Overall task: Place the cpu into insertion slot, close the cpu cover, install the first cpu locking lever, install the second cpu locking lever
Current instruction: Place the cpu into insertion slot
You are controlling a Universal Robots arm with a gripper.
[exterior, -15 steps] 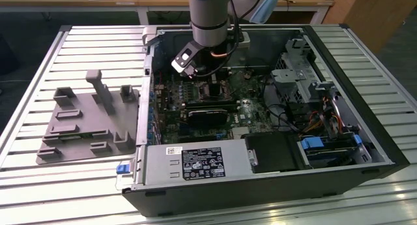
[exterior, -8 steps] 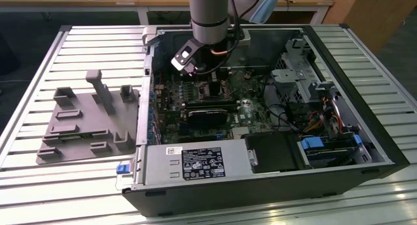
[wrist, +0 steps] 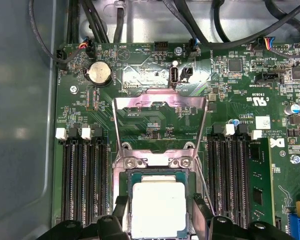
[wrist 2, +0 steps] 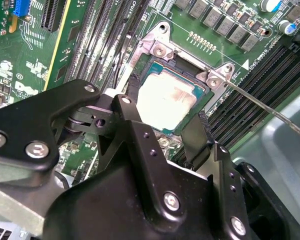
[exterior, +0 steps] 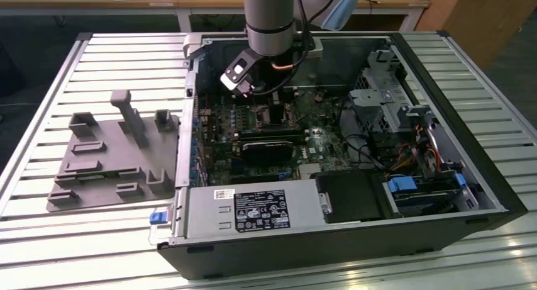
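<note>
You've got the gripper [wrist: 159, 202] down inside the open computer case [exterior: 336, 252], over the motherboard [wrist: 240, 95]. Its fingers [wrist: 200, 215] are spread, one on each side of the cpu [wrist 2: 165, 102]. The first wrist view shows a gap between each finger and the chip's edge, so nothing is pinched. The cpu lies flat in the insertion slot [wrist: 155, 161], pale top up, directly between the fingertips in both wrist views. The cpu cover [wrist: 160, 99] is swung open — folded back away from the slot on its hinge side, with board parts visible through its square window. In the second wrist view a thin locking lever [wrist 2: 265, 107] sticks out unlatched from a corner of the slot, passing over the memory slots [wrist 2: 255, 70]. In the exterior view the case sits on a slatted table [exterior: 109, 63] — a grey fixture plate [exterior: 100, 170] lies beside it on the exterior view's left.
</note>
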